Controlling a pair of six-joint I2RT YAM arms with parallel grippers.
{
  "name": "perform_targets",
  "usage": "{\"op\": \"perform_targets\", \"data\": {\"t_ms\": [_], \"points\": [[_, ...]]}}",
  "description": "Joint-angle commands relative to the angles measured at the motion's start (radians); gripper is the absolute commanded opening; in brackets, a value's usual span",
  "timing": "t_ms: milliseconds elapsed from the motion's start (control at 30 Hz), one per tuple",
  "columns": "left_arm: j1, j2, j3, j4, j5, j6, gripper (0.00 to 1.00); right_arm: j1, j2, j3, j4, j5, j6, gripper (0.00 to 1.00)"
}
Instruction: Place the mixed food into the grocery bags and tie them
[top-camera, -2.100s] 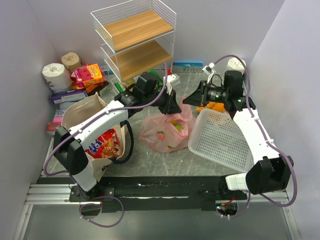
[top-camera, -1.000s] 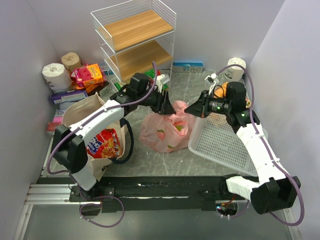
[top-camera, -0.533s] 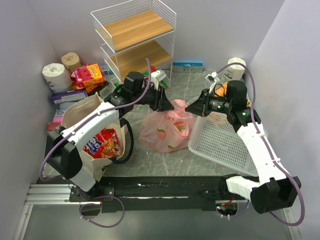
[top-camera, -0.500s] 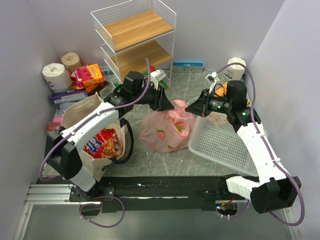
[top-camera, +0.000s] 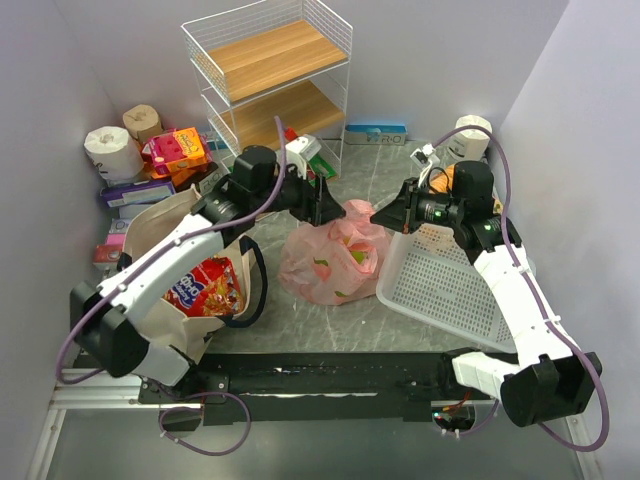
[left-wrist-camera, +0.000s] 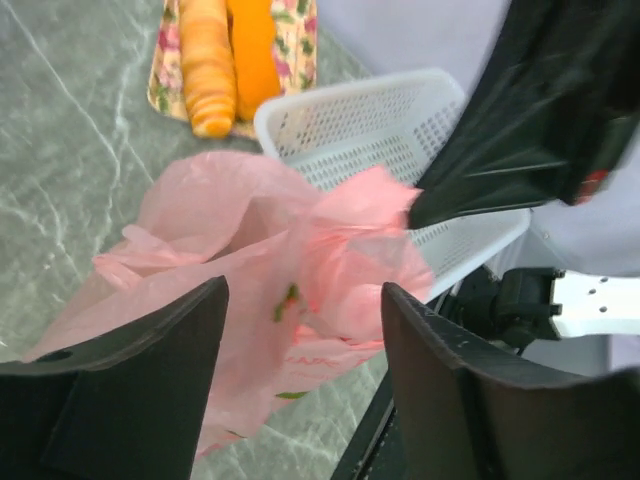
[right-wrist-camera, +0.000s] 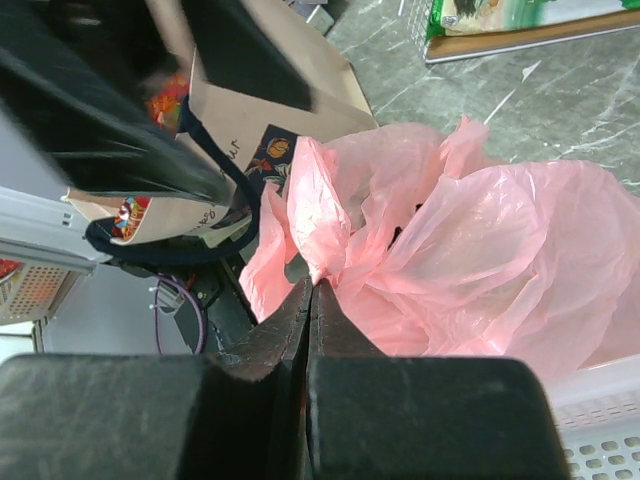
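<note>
At the middle of the surface (top-camera: 300, 322), between the canvas tote (top-camera: 165, 225) and the white basket (top-camera: 445, 285), the pink bag (top-camera: 330, 258) sits full, its top bunched. The left arm has drawn back towards the rear, and the left tool (top-camera: 323, 200) has just released the plastic, its jaws apart. The right tool (right-wrist-camera: 310, 285), arm reaching level, stays clenched on a bag handle. The tie looks unfinished.

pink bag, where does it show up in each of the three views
Top external: pink bag in the middle of the picture, between the two arms.
Left wrist: bag centre, reaching lower left.
Right wrist: bag centre to right edge.
Shared landmark: white basket next to it.
</note>
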Motion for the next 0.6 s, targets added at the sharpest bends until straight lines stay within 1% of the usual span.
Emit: {"op": "perform_targets", "data": {"t_ms": [0,33,67,133,200,300,333,467,567], "points": [[-0.038,-0.063,0.014,0.008,-0.078,-0.057,0.64,-0.005,0.005,0.055,0.009,0.002,-0.012,0.00],[-0.048,-0.058,0.022,-0.001,-0.063,-0.069,0.61,-0.004,0.005,0.055,0.008,0.002,-0.014,0.00],[-0.056,-0.046,0.028,-0.027,-0.053,-0.080,0.53,-0.005,0.006,0.056,0.005,0.002,-0.015,0.00],[-0.079,-0.034,0.034,-0.047,-0.038,-0.109,0.52,-0.004,0.006,0.058,0.008,0.005,-0.014,0.00],[-0.088,-0.018,0.048,-0.087,-0.052,-0.129,0.49,-0.005,0.008,0.059,0.011,0.005,-0.012,0.00],[-0.093,-0.009,0.077,-0.144,-0.099,-0.135,0.50,-0.005,0.009,0.059,0.015,0.003,-0.008,0.00],[-0.093,-0.010,0.083,-0.148,-0.113,-0.135,0.52,-0.005,0.008,0.059,0.017,0.003,-0.008,0.00],[-0.093,-0.018,0.086,-0.158,-0.161,-0.137,0.54,-0.005,0.012,0.059,0.020,-0.001,-0.006,0.00],[-0.093,-0.018,0.098,-0.182,-0.191,-0.131,0.61,-0.007,0.015,0.064,0.017,-0.003,-0.006,0.00]]}}
